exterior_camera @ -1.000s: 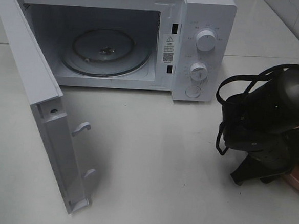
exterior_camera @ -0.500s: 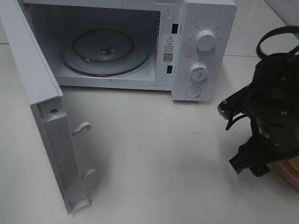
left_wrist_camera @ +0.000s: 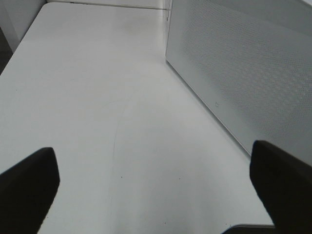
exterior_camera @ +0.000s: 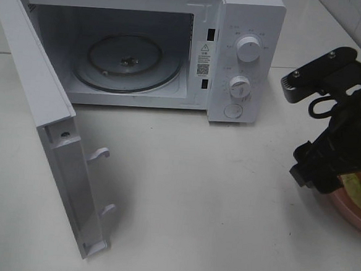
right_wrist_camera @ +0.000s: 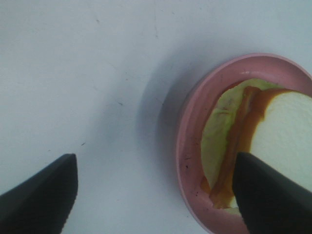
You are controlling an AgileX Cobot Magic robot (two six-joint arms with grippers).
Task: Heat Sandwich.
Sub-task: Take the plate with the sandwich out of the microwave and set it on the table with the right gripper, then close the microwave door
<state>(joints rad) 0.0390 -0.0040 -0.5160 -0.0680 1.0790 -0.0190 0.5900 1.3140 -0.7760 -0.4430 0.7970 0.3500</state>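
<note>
Exterior high view, microwave (exterior_camera: 235, 59) door (exterior_camera: 50, 132) open, sandwich (right_wrist_camera: 273, 141) on pink plate (right_wrist_camera: 187, 146)

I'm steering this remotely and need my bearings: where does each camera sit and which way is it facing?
Exterior high: mounted high in front, looking down at the table, the open microwave and the right arm over the pink plate.
Left wrist: on the left arm, well above the table, facing along the microwave's perforated side; both fingertips show, spread.
Right wrist: on the right arm, looking down at the plate and sandwich; fingertips spread.
Shared: exterior and right wrist both show plate and sandwich.
</note>
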